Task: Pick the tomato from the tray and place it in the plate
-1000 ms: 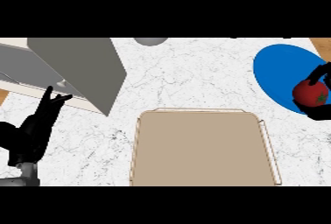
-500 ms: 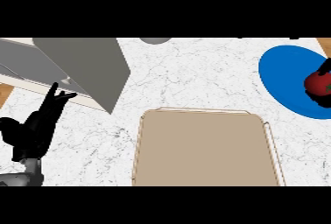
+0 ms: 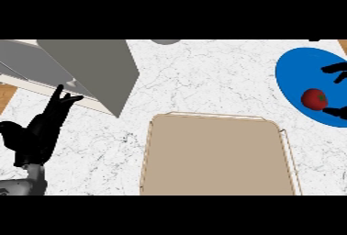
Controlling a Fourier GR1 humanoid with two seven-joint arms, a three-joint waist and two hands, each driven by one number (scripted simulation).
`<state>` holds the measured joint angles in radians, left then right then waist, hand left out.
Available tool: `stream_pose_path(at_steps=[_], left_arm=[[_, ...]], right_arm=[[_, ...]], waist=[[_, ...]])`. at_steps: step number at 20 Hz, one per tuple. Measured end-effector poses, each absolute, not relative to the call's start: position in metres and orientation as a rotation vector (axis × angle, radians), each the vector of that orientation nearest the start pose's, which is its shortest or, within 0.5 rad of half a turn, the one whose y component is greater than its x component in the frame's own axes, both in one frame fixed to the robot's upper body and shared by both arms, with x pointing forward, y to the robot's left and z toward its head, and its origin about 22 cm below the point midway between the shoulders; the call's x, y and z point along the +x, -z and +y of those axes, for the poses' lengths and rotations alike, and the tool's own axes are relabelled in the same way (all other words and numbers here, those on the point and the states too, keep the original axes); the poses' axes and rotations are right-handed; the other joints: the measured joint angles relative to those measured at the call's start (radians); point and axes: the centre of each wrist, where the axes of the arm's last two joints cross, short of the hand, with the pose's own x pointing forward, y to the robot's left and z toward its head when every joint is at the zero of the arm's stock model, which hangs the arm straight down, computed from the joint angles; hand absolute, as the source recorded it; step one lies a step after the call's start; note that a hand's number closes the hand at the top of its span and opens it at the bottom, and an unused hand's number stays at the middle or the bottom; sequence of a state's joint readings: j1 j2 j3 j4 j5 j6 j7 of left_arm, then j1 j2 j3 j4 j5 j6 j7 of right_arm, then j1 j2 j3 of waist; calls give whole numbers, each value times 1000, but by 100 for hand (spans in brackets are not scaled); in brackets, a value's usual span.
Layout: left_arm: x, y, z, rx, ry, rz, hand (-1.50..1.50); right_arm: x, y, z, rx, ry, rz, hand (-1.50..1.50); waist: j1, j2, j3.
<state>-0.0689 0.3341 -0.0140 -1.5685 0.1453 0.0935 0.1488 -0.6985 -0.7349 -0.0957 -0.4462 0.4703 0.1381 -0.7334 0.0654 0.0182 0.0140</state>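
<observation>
The tomato (image 3: 314,98) lies on the blue plate (image 3: 295,73) at 3 o'clock, apart from the tan tray (image 3: 215,156) at 6 o'clock. Right hand (image 3: 337,69): fingers spread around the tomato, gripping nothing. Left hand (image 3: 39,131): resting at 9 o'clock, fingers straight, empty.

You are looking down at a kitchen. A white, grey-veined marble counter (image 3: 196,78) is filling most of the view, the sort of stone top a kitchen has. A tan serving tray (image 3: 217,156) is lying on it toward 6 o'clock, and a blue plate (image 3: 298,69) with a red tomato (image 3: 314,98) is sitting at 3 o'clock. A grey metal fixture (image 3: 88,64) is standing at 10 o'clock.
</observation>
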Motion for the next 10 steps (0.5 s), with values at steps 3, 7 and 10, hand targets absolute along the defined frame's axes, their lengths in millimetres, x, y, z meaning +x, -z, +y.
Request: stream_pose_path(at_steps=[3,7,10], left_arm=[[257,-38,295,217,76,-1484,0],[255,-37,299,220,68,-1477,0],[252,-36,301,222,62,-1469,0]], right_arm=[[357,-89,-469,-580,-887,-1696,-150],[364,-95,-466,-478,-802,-1874,-150],[370,-102,-463,-407,-708,-1951,-150]], waist=[[-6,-3,1],[-19,-7,2],[-28,-11,1]])
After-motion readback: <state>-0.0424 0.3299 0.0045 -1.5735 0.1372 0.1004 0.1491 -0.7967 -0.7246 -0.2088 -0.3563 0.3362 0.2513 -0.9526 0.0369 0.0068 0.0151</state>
